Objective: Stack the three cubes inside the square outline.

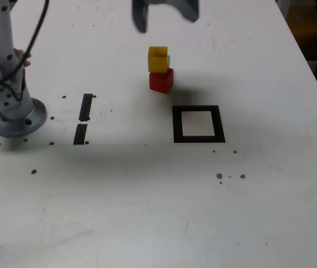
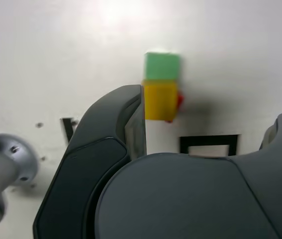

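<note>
The arm's base (image 1: 14, 118) stands upright near the worktop's edge at the exterior view's left, with a cable looping down past the link above it. The gripper (image 1: 165, 15) hangs over the worktop's far part, reaching in from beyond the exterior view's top edge. Its jaws stand wide apart with nothing between them, fingertips (image 2: 136, 132) pointing downward.

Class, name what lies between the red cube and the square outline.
Only bare, shadowed tabletop separates the red cube and outline, in the exterior view.
</note>
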{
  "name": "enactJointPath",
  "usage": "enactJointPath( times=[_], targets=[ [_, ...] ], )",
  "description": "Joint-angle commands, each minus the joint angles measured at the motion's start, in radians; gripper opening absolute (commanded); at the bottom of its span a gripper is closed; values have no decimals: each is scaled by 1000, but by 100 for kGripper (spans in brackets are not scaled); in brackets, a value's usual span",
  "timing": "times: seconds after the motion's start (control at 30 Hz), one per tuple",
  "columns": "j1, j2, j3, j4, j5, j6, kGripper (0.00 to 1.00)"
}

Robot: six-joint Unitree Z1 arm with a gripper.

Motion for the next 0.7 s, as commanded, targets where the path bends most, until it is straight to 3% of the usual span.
enactJointPath(
  times=[0.0, 0.17, 0.47, 0.67],
  targets=[
    [3, 48, 20, 0, -1, -1, 88],
    [10, 118, 46, 0, 0, -7, 82],
    [17, 125, 93, 1, -8, -17, 73],
    [20, 130, 160, -85, -38, -35, 64]
  ],
)
